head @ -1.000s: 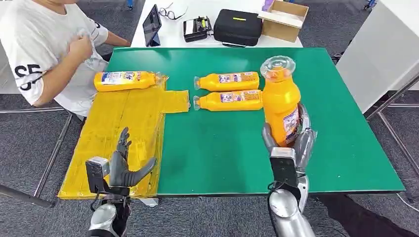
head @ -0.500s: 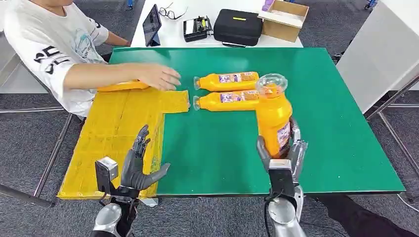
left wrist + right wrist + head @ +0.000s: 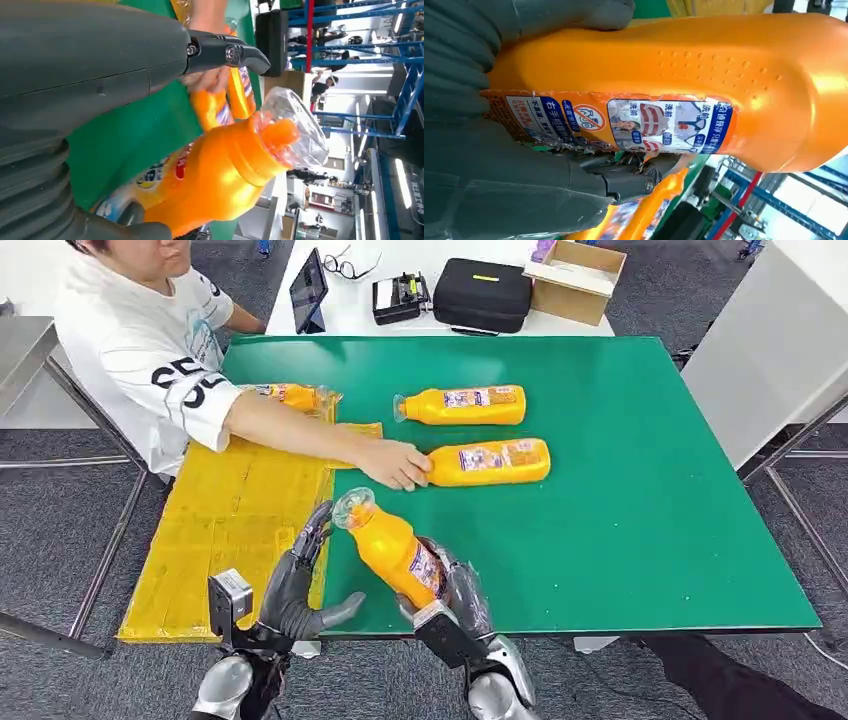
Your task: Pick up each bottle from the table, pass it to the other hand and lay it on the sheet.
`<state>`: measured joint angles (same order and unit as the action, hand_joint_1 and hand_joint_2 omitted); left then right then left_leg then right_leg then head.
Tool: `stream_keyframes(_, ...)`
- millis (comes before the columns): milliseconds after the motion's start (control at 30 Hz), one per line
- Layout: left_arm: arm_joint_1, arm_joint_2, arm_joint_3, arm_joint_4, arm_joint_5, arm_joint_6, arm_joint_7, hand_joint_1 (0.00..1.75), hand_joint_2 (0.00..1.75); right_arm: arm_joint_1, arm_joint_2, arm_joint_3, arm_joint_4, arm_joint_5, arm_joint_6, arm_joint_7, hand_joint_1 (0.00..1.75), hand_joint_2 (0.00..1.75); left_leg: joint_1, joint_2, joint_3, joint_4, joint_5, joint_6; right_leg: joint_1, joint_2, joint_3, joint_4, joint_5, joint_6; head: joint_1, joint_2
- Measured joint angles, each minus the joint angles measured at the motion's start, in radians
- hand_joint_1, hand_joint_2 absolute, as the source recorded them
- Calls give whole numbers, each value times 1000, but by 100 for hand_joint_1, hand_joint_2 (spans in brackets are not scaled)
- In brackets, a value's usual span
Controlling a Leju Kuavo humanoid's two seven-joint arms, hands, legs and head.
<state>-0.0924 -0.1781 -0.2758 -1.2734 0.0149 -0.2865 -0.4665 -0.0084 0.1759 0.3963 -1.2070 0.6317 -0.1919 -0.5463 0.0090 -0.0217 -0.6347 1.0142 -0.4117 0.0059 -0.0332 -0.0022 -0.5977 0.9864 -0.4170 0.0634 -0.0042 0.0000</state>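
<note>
My right hand (image 3: 452,605) grips a bottle (image 3: 392,546) tilted toward my left hand (image 3: 296,585), whose fingers (image 3: 311,536) are spread and empty just beside its cap. A person's hand (image 3: 396,463) touches another bottle (image 3: 487,461) on the green counter (image 3: 640,490), beside the yellow sheet (image 3: 230,530).

The green bench (image 3: 640,540) carries a yellow sheet (image 3: 230,530) over its left edge and two bottles (image 3: 462,405) (image 3: 487,461) lying mid-bench.
</note>
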Motion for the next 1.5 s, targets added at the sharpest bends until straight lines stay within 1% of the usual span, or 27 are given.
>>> stream_keyframes(133, -1, 3, -1, 1, 8, -16, 3, 0, 175, -8, 0, 15, 17, 29, 13, 9, 175, 175, 0, 0, 0, 0, 0, 0, 0, 0, 0, 0, 0, 0, 0, 0)
stream_keyframes(233, -3, 5, 0, 11, 19, -32, 7, 0, 175, -32, 5, 59, 58, 77, 16, 28, 175, 175, 0, 1, 1, 0, 0, 0, 1, 1, 0, 0, 0, 0, 0, 0)
stream_keyframes(367, -8, 8, -5, 29, 33, -47, 22, 0, 175, -70, 18, 126, 118, 121, -8, 48, 175, 175, 1, 1, 1, 0, 0, 0, 2, 1, 0, 0, 0, 0, 0, 0)
stream_keyframes(467, -16, 12, -6, 52, 61, -55, 27, 0, 175, -100, 26, 165, 165, 110, -10, 52, 175, 175, 1, 1, 1, 0, 0, 0, 2, 1, 0, 0, 0, 0, 0, 0)
stream_keyframes(867, -54, 22, 8, 167, 233, -138, 85, 0, 175, -178, 47, 230, 308, 135, -107, 52, 175, 175, 1, 1, 6, 0, 0, 0, 2, 1, 5, 0, 0, 0, 0, 0)
stream_keyframes(967, -59, 26, 10, 185, 294, -167, 91, 0, 175, -196, 54, 241, 337, 134, -105, 49, 175, 175, 1, 2, 7, 0, 0, -1, 2, 2, 4, 0, 1, -1, 0, 0)
stream_keyframes(1067, -59, 31, 12, 193, 343, -198, 92, 0, 175, -213, 59, 254, 364, 130, -101, 51, 175, 175, 1, 6, 8, 0, 0, -1, 3, 4, 4, 0, 2, -4, 0, 0)
stream_keyframes(1100, -59, 31, 13, 193, 352, -203, 93, 12, 175, -217, 61, 257, 372, 128, -101, 51, 175, 175, 1, 6, 9, 0, 0, -1, 3, 4, 4, 0, 2, -4, 0, 0)
stream_keyframes(1133, -59, 31, 14, 194, 356, -206, 93, 175, 175, -221, 62, 259, 378, 127, -100, 50, 175, 175, 1, 6, 9, 0, 0, -2, 3, 4, 4, 0, 2, -4, 0, 0)
stream_keyframes(1500, -57, 31, 20, 194, 376, -209, 69, 175, 175, -254, 76, 283, 427, 125, -93, 51, 175, 175, 2, 11, 11, 0, 0, -2, 3, 8, 5, 0, 3, -4, 0, 0)
